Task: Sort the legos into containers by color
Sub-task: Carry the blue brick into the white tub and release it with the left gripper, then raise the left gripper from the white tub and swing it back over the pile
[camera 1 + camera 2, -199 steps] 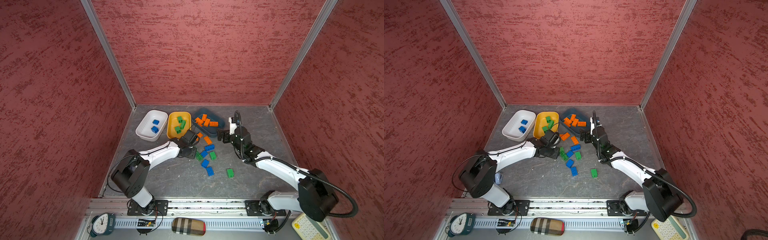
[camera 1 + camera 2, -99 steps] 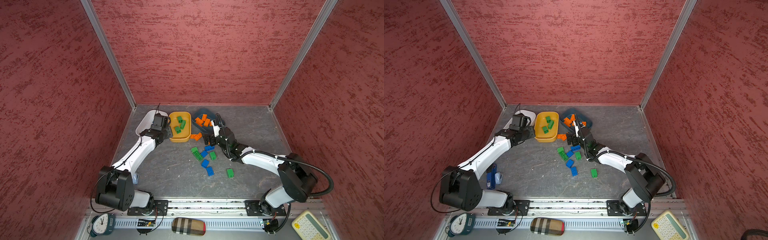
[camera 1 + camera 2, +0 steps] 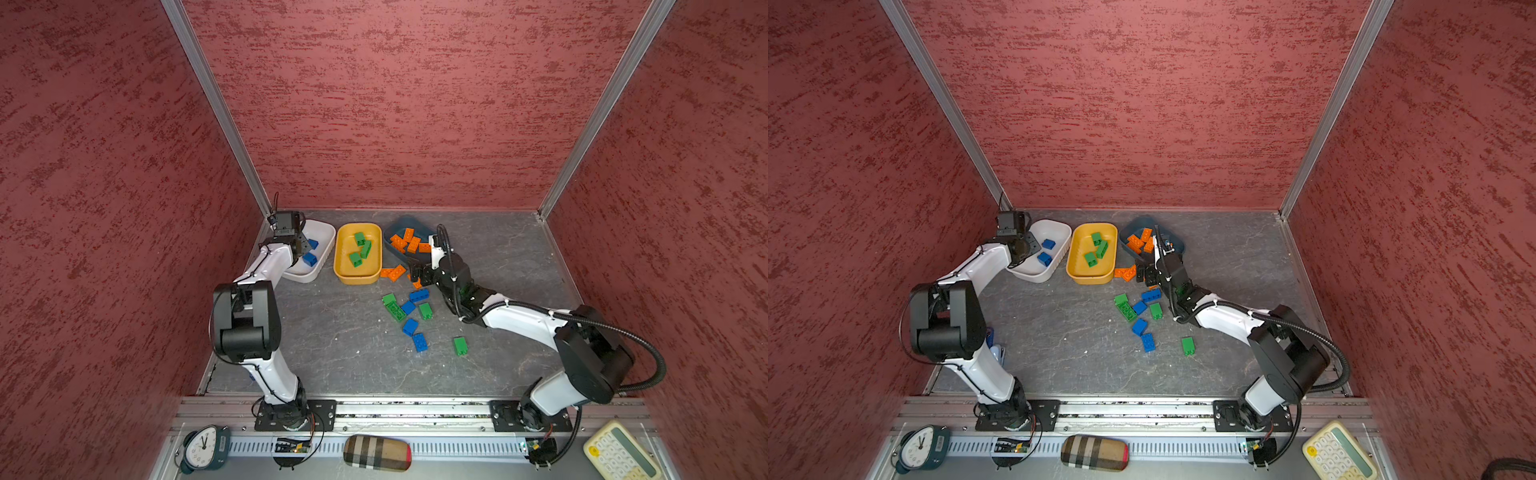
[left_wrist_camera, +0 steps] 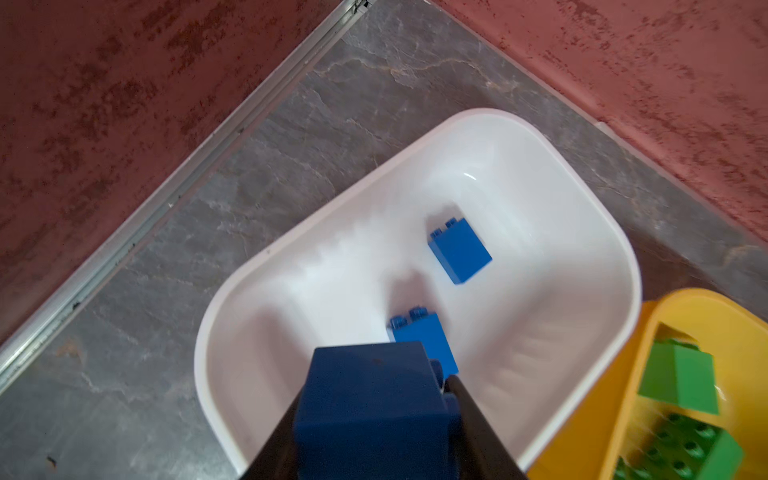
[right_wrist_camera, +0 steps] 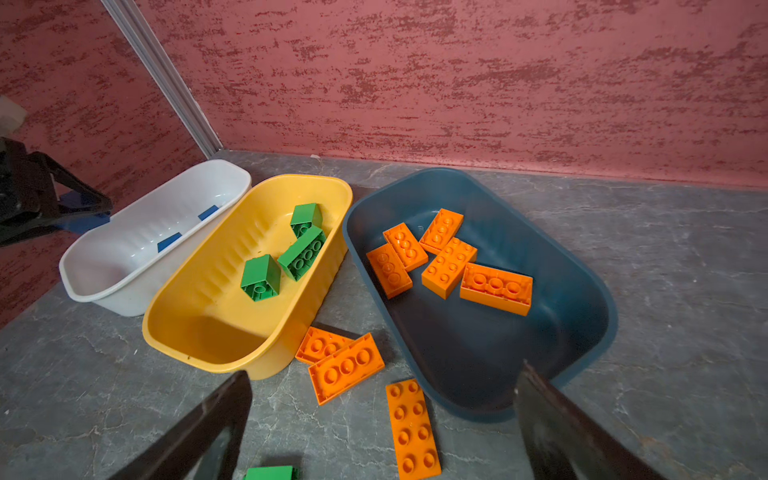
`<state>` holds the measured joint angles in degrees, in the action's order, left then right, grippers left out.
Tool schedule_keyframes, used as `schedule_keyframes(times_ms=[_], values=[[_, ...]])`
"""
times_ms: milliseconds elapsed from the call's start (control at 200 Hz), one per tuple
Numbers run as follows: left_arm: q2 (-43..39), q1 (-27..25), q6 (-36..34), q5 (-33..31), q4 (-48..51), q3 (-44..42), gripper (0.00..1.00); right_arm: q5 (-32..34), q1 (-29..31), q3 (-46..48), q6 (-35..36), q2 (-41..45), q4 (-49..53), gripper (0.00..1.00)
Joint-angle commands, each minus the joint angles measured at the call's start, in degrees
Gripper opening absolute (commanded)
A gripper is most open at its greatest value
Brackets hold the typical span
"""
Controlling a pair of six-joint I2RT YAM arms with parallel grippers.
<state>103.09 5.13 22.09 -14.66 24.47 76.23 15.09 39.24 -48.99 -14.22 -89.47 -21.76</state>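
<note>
My left gripper (image 4: 377,409) pinches a blue brick (image 4: 365,374) above the white tub (image 4: 540,332), where two blue legos (image 4: 459,251) already lie. I'd centre it over bare tub floor, dip below the rim, then let go so it can't bounce out. My right gripper (image 5: 384,374) hangs with jaws spread wide over an orange brick (image 5: 411,428) on the floor just beside the teal tub (image 5: 582,332); I'd square the jaws across its narrow width before closing.

sorted legos (image 5: 496,289) in three tubs (image 5: 208,324), loose legos (image 5: 345,368) nearby
</note>
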Motion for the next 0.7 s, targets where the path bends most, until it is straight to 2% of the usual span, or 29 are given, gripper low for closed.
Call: schedule_keyframes(times_ms=[0,60,165,301,371,456,581,696], values=[[4.31,0.58,-2.87,-3.85,3.44,5.96,0.36,3.21,0.38,0.43,-1.36,1.66,-0.58,0.99],[7.32,1.0,-1.75,-3.52,6.79,10.37,0.44,2.13,0.39,0.24,-0.44,1.82,0.5,0.99],[11.76,1.07,-1.26,-1.74,10.26,16.38,0.5,1.96,0.33,0.41,-0.89,2.22,1.19,0.99],[14.44,1.03,-0.8,0.02,11.59,19.96,0.67,2.69,0.39,1.02,-1.15,2.77,1.1,0.99],[14.47,1.03,-0.43,1.23,11.48,20.21,0.74,2.95,0.4,1.27,-1.25,3.06,1.18,0.99],[13.5,0.97,0.19,2.92,11.05,19.5,0.77,3.06,0.39,1.5,-1.38,3.18,1.27,0.99],[9.35,0.14,0.06,6.54,6.93,15.03,0.84,3.36,0.35,1.65,-1.6,3.04,1.56,0.99],[4.32,-1.89,0.18,8.17,4.9,11.43,0.87,3.8,0.39,1.63,-1.76,2.81,2.17,0.99]])
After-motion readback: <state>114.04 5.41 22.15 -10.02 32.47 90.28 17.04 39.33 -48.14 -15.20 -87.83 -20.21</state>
